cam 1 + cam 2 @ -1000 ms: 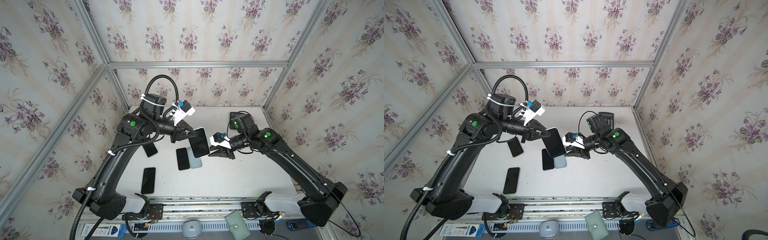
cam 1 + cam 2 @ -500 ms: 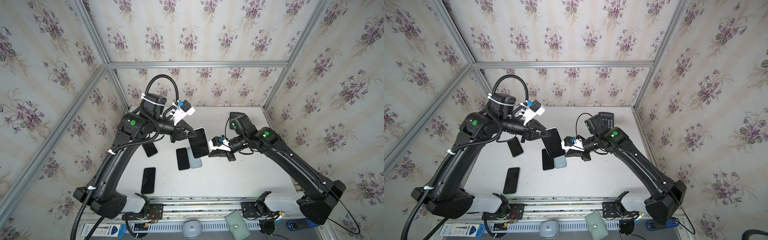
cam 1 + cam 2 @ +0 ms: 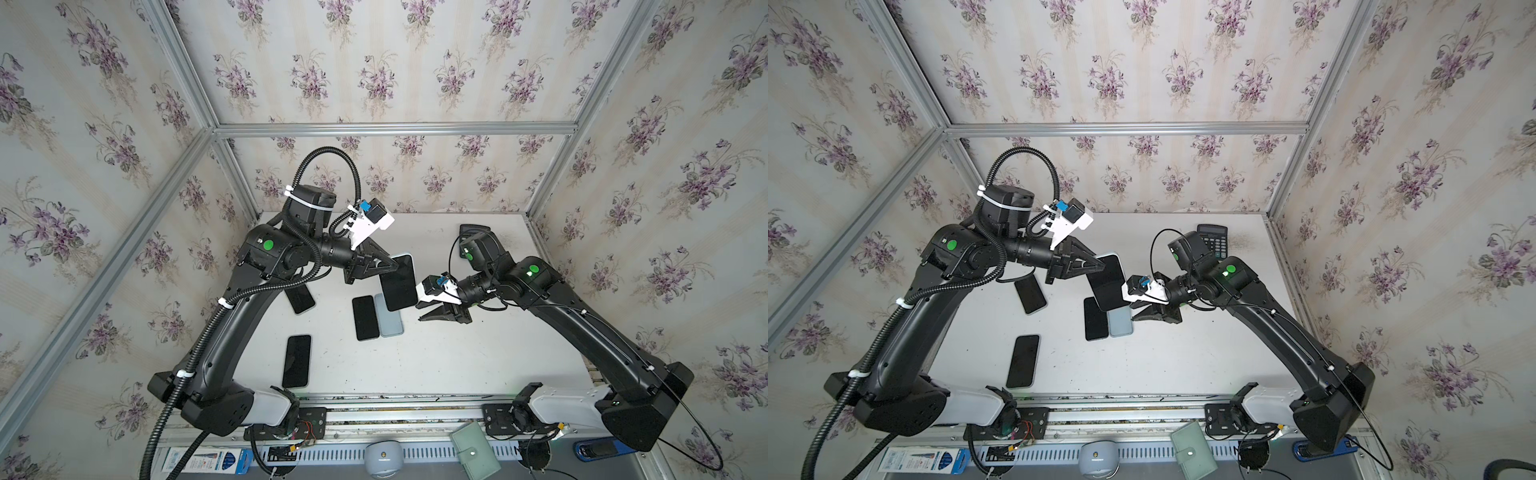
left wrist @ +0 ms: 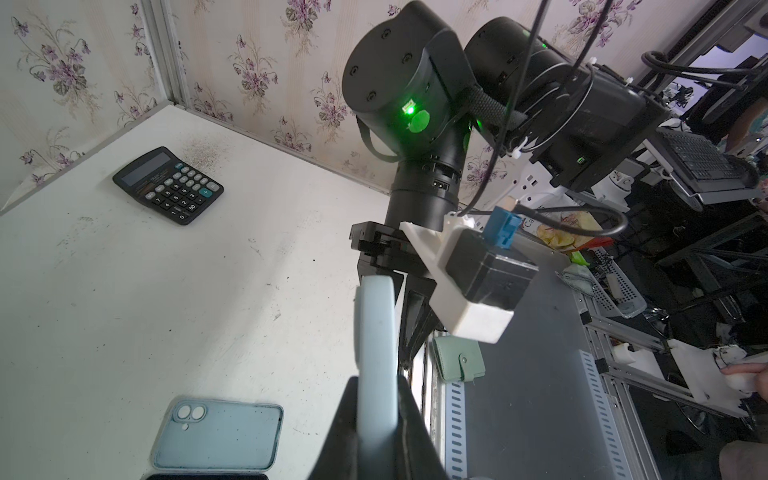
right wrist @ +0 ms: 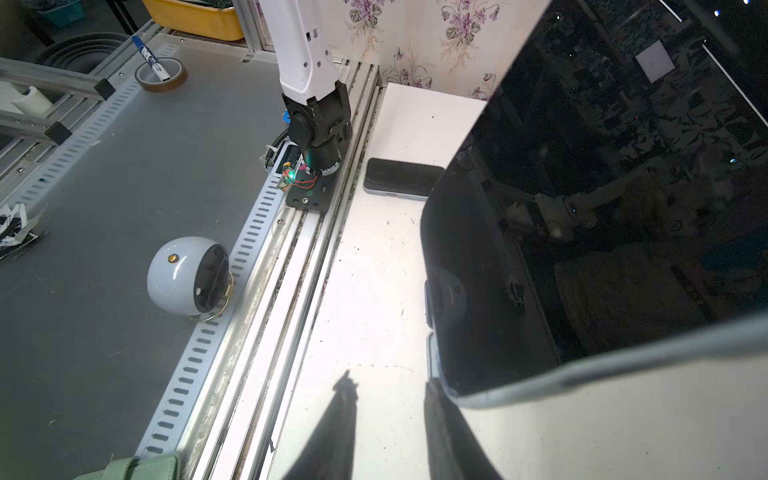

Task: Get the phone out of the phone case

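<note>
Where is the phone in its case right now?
In both top views the cased phone hangs above mid-table, clamped in the left gripper, with the right gripper just right of it.

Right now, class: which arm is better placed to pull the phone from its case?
Right, probably. The left gripper is shut on the cased phone, holding it off the table; the right gripper is open beside its corner.

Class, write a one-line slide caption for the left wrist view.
Left gripper clamps a cased phone edge-on above the table, where a second blue case and a calculator lie flat.
</note>
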You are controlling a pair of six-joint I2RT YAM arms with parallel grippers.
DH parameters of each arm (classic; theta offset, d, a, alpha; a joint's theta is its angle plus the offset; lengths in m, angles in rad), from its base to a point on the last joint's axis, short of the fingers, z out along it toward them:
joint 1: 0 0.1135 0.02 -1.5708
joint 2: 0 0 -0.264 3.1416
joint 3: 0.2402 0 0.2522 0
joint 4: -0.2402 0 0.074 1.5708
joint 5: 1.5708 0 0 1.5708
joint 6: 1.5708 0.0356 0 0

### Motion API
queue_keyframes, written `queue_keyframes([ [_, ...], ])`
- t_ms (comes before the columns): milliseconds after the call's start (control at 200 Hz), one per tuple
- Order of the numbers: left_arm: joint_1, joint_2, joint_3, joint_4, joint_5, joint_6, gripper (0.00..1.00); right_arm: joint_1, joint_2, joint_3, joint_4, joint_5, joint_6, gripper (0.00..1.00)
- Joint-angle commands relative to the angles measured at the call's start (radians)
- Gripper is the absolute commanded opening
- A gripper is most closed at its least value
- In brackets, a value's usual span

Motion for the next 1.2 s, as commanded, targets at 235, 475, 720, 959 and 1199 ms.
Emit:
queue_keyframes([
  [235,-0.004,-0.025,-0.022,0.030,0.036,0.016,0.00,-0.045,-0.017,-0.008,0.062,-0.012,0.035,0.32],
  [475,-0.004,-0.026,-0.021,0.030,0.028,0.017,0.00,-0.045,-0.011,0.014,0.031,-0.064,0.042,0.32],
  [720,-0.003,-0.023,-0.020,0.030,0.025,0.019,0.00,-0.037,-0.003,0.020,0.042,-0.095,0.061,0.33],
  [959,-0.003,-0.025,-0.020,0.030,0.016,0.020,0.00,-0.032,0.006,0.018,0.046,-0.100,0.060,0.28],
  [1199,-0.004,-0.020,-0.010,0.031,0.015,0.020,0.00,-0.026,0.007,0.016,0.025,-0.108,0.033,0.18],
])
